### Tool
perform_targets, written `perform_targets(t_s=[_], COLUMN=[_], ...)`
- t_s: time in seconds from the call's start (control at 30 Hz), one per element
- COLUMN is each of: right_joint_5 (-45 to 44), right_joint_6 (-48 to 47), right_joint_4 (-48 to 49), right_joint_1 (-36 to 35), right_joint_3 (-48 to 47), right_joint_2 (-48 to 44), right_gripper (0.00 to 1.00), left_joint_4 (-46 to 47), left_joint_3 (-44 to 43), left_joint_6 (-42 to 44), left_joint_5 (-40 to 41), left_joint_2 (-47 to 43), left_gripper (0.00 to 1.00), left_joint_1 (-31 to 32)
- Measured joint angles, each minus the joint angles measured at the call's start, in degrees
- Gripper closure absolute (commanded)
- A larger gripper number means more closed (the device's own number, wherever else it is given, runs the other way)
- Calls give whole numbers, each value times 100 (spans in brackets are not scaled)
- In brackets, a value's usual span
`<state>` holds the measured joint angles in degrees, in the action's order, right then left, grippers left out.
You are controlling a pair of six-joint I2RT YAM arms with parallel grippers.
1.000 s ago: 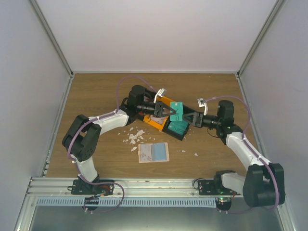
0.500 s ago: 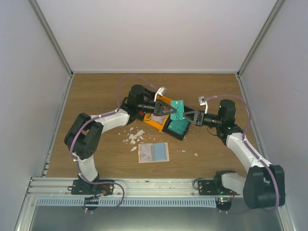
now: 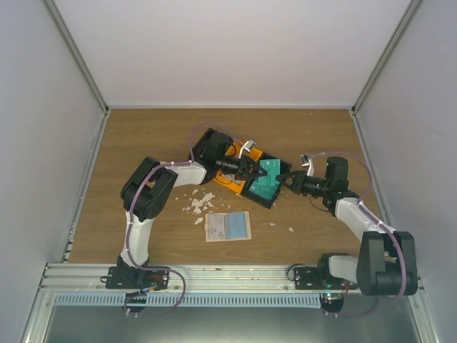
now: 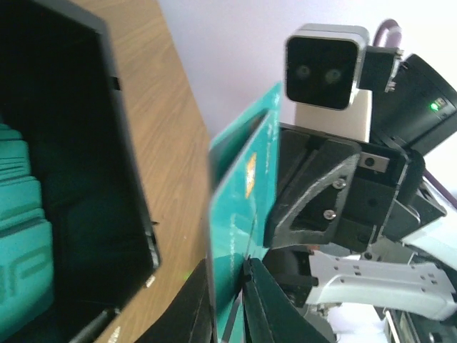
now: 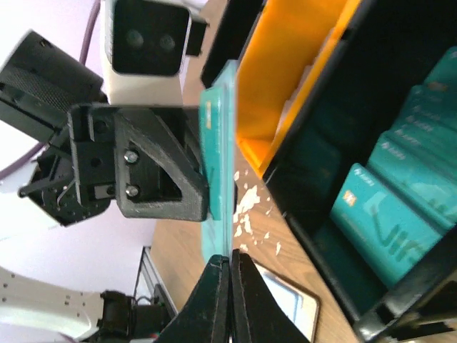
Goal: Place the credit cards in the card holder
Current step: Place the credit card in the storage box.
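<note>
Overhead, left gripper [image 3: 258, 170], right gripper [image 3: 284, 179] meet; wrist views, both clamped on teal card [image 4: 235, 207]

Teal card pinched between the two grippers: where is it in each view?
Top external: teal card at centre, over the black-and-orange tray.
Left wrist: edge-on, at centre.
Right wrist: edge-on, left of centre.
Shared landmark: the tray, at left in left wrist, at right in right wrist.

Some bits are hiding or getting cut off up close.
The bottom of the teal card [image 4: 235, 214] is hiding between the fingers of the left gripper [image 4: 227, 307], its print is looking blurry, the black tray [image 4: 132, 186] is running off the picture's side, and the right gripper [image 5: 230, 286] is covering part of the card holder [image 5: 289, 304].
</note>
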<state>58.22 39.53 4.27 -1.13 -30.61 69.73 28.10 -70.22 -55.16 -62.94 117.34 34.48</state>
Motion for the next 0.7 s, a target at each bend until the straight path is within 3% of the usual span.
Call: perform_targets(t_s=[0.23,0.5,0.7], right_joint_5=[-289,-1040,-1683], right_joint_6=[133,-142,-474], right_joint_4=[22,-573,-1121], right_joint_1=[219,221,221], right_joint_3=[-118,-553,-743], right_joint_2=[476,612,278], right_gripper=[99,100,100], left_joint_4=[-468,-1307,-1506], left_joint_3=[-647,-866,-964], left_joint_6=[26,503,717], left_joint_5=[26,417,487], left_joint_2=[693,765,697], left_gripper=[82,76,56], left_joint_1=[-4,-17,-20])
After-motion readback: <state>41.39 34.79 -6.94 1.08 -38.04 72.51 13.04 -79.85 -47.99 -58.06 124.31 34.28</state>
